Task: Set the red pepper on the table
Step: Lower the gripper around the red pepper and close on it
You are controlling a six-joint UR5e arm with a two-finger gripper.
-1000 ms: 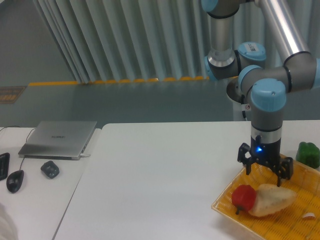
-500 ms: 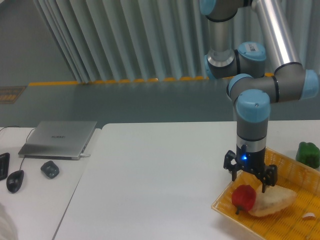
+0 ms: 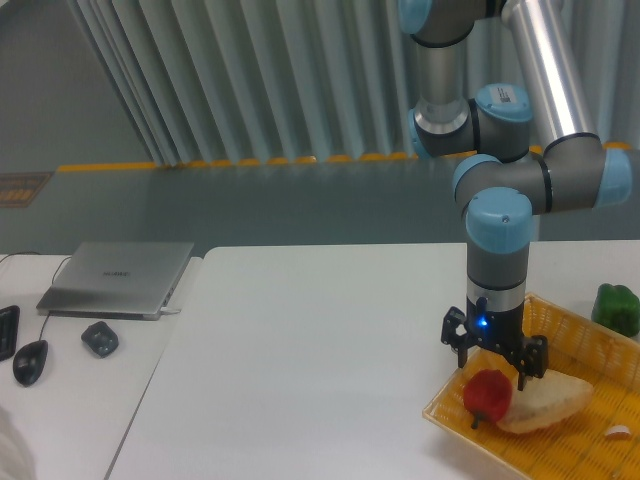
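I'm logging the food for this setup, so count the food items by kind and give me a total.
Red pepper: 1
Green pepper: 1
Bread piece: 1
Total: 3
A small pale bit on the basket's floor is too unclear to count.

- We note a white desk (image 3: 300, 350), smooth, with a rounded corner at far left.
- Yellow woven basket (image 3: 585, 440) sits on its near right part, running out of view.
- Green pepper (image 3: 616, 307) lies at the right edge, just beyond the basket.
- The desk's left and middle stretch shows only white surface.
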